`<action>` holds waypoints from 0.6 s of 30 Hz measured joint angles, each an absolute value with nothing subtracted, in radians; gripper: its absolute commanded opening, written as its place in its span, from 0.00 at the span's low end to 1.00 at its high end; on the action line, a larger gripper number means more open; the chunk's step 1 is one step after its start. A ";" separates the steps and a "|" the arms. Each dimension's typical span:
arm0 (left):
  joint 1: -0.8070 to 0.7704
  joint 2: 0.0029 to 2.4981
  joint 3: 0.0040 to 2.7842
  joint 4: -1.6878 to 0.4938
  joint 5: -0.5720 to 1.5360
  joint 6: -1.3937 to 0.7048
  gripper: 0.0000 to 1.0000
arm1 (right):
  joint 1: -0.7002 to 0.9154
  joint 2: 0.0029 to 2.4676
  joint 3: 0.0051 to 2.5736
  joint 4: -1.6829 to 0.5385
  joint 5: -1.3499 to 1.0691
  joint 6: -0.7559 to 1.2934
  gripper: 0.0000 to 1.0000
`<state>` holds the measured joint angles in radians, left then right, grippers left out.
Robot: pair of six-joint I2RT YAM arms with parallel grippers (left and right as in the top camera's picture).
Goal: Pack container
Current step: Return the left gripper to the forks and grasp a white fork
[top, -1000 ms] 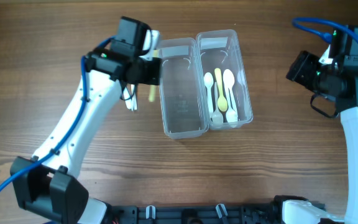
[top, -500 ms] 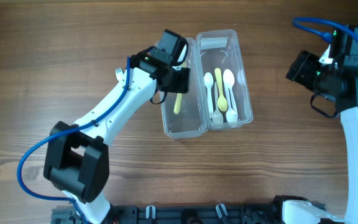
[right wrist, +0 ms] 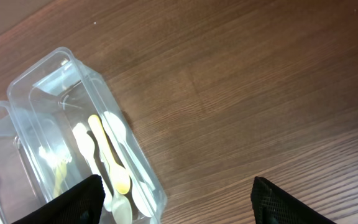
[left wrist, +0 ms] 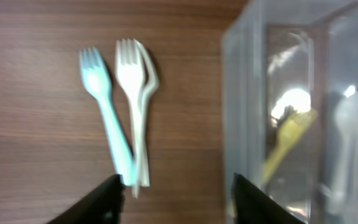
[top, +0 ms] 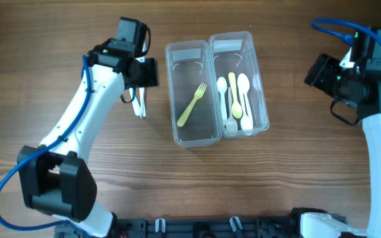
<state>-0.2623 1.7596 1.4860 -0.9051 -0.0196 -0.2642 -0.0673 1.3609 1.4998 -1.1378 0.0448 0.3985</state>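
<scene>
Yellow fork [top: 192, 104] lies in the clear container [top: 200, 129], right of the left end effector [left wrist: 179, 196], which is apart and empty. Next it likely lowers onto the bench forks [left wrist: 131, 118] just ahead and clamps one.

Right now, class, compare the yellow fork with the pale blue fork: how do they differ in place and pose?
The yellow fork lies inside the left clear tub; the pale blue fork lies outside it on the table. The yellow fork has that tub to itself; the pale blue fork's handle end meets the white forks. Both are plastic forks lying flat.
</scene>
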 measured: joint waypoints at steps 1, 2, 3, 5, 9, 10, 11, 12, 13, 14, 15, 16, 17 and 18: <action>-0.253 1.767 1.486 -0.895 -0.031 -0.253 0.40 | -0.067 1.361 1.500 -1.138 0.045 0.398 0.76; -0.248 1.776 1.486 -0.887 -0.038 -0.247 0.40 | -0.067 1.361 1.500 -1.137 0.045 0.398 0.76; -0.245 1.791 1.486 -0.878 -0.046 -0.240 0.40 | -0.067 1.361 1.500 -1.138 0.045 0.398 0.76; -0.245 1.827 1.486 -0.865 -0.056 -0.236 0.40 | -0.067 1.361 1.500 -1.138 0.045 0.398 0.76; -0.245 1.900 1.486 -0.852 -0.060 -0.229 0.40 | -0.067 1.361 1.500 -1.141 0.045 0.398 0.75; -0.245 1.938 1.486 -0.843 -0.063 -0.228 0.40 | -0.067 1.361 1.500 -1.142 0.045 0.398 0.75; -0.245 1.956 1.486 -0.838 -0.065 -0.226 0.40 | -0.067 1.361 1.500 -1.142 0.045 0.398 0.76; -0.245 1.979 1.486 -0.829 -0.071 -0.225 0.40 | -0.067 1.361 1.500 -1.142 0.045 0.398 0.75; -0.245 2.000 1.486 -0.821 -0.074 -0.222 0.40 | -0.067 1.361 1.500 -1.142 0.045 0.398 0.76; -0.245 2.012 1.486 -0.814 -0.078 -0.219 0.40 | -0.067 1.361 1.500 -1.142 0.045 0.398 0.76; -0.245 2.022 1.486 -0.808 -0.080 -0.217 0.40 | -0.067 1.361 1.500 -1.142 0.045 0.398 0.76; -0.245 2.032 1.486 -0.802 -0.082 -0.213 0.40 | -0.067 1.361 1.500 -1.142 0.045 0.398 0.75; -0.245 2.038 1.486 -0.799 -0.082 -0.211 0.40 | -0.067 1.361 1.500 -1.143 0.045 0.398 0.75; -0.245 2.040 1.486 -0.796 -0.082 -0.210 0.40 | -0.067 1.361 1.500 -1.145 0.045 0.398 0.75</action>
<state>-0.2447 2.0399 1.4860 -0.7959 -0.0818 -0.2100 -0.0673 1.3609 1.4998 -1.1446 0.0452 0.3985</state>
